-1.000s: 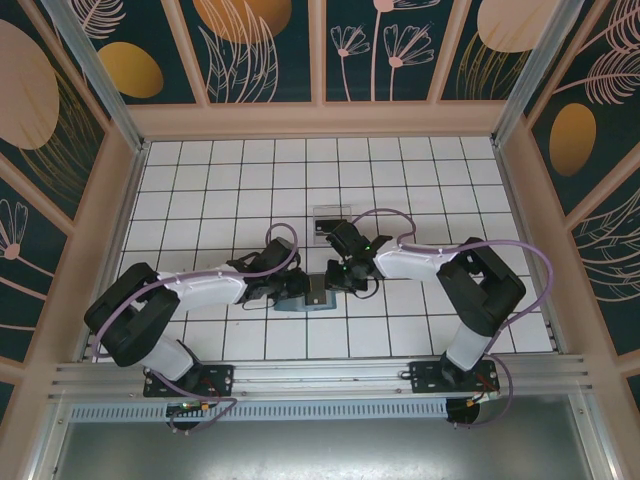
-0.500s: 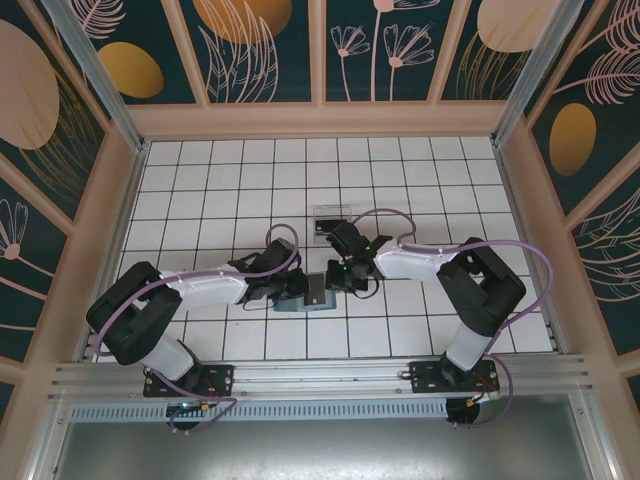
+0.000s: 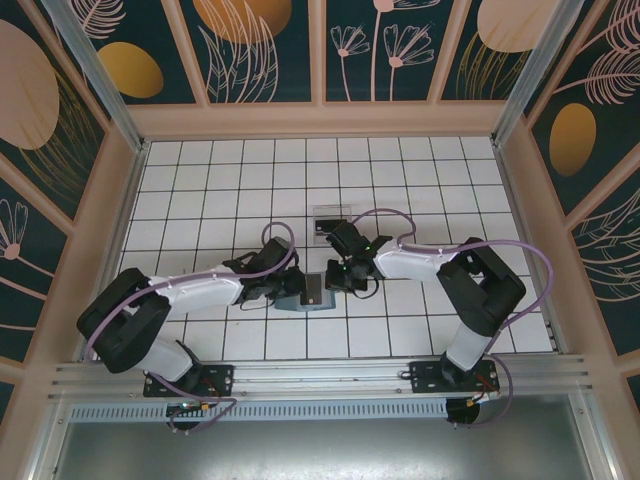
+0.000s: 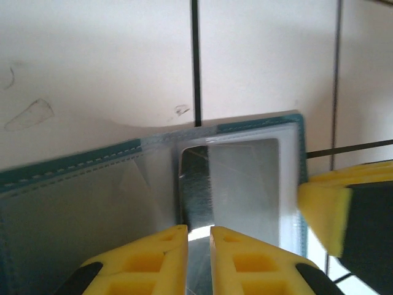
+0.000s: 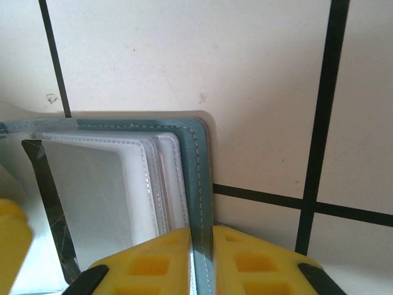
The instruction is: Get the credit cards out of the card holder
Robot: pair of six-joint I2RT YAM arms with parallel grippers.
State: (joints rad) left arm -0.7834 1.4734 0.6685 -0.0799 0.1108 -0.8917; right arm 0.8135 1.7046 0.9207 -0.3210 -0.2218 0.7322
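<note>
The left tool [image 4: 198, 238] is a little open over the dark-banded credit card [image 4: 239, 184] and its clear sleeve, with nothing pinched. The card holder [image 3: 312, 294] lies open on the white tiled tabletop [image 4: 92, 61] between the two arms, with the card inside its sleeve. The right tool [image 5: 201, 238] pinches the teal-blue cover at its stitched edge.

To do this step well, the left tool should draw the card straight along the sleeve, low and slowly, while the right one holds the cover down so the holder does not slide; if the sleeve lifts with it, a new grip is better.

The top view shows both arms meeting and a clear plastic box [image 3: 327, 220] just beyond, but not what is pinched; the left wrist view gives the dark band; the right wrist view shows several stacked sleeves.
</note>
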